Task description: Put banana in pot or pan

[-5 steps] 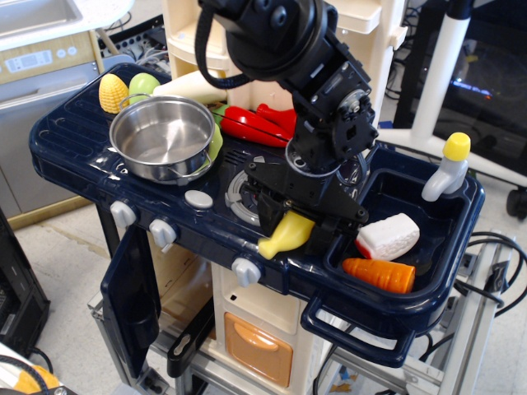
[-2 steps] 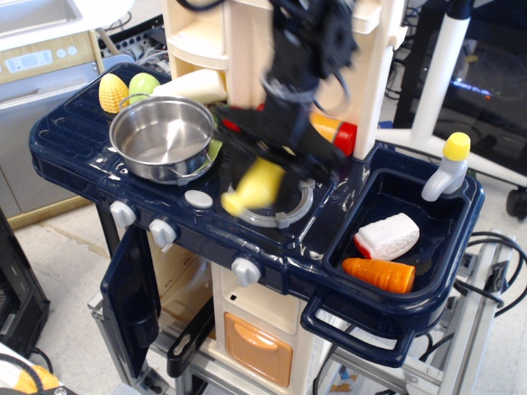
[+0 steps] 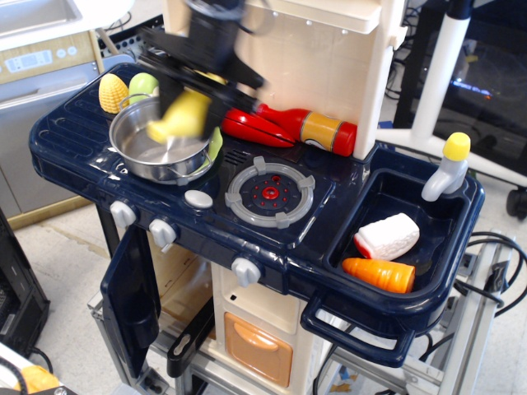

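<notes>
The yellow banana (image 3: 181, 116) hangs from my gripper (image 3: 200, 86), which is shut on its upper end. Both are blurred by motion. The banana is above the right part of the shiny steel pot (image 3: 160, 140), which stands at the back left of the dark blue toy stove top (image 3: 74, 140). The banana's lower tip is about level with the pot's rim. The pot's inside looks empty. My arm comes down from the top of the frame and hides part of the back shelf.
A ridged yellow corn cob (image 3: 113, 92) and a green fruit (image 3: 143, 84) lie behind the pot. A red bottle (image 3: 288, 126) lies at the back. The burner ring (image 3: 270, 190) is bare. The sink (image 3: 387, 202) holds an orange carrot (image 3: 380, 274) and a white piece (image 3: 389, 236); a yellow-capped tap (image 3: 445, 169) stands at right.
My gripper has carried the banana from the front right edge of the stove, across the burner, up and left to above the pot. The burner and red bottle are now uncovered.
</notes>
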You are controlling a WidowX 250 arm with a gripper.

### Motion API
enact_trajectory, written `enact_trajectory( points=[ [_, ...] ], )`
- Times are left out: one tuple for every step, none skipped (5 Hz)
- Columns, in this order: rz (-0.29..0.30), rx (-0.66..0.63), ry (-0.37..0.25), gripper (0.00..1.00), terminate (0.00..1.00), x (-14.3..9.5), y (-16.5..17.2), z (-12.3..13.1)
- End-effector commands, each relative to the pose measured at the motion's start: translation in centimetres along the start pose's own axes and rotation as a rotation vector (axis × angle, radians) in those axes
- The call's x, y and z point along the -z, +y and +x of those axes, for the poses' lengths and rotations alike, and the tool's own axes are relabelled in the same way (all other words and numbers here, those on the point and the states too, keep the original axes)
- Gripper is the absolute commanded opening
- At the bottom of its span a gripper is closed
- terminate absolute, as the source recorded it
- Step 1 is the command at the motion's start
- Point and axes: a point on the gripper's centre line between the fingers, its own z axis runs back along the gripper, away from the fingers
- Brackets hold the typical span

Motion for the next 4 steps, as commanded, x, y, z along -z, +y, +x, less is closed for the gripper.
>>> enact_trajectory(
  points=[
    [-0.042, 0.096, -0.018, 0.00, 0.00, -0.34, 3.79, 2.34],
    [-0.042, 0.096, -0.018, 1.00, 0.00, -0.34, 3.79, 2.34],
    [-0.042, 0.096, -0.018, 1.00, 0.00, -0.34, 3.79, 2.34],
    [-0.042, 0.096, -0.018, 1.00, 0.00, -0.34, 3.79, 2.34]
  ],
)
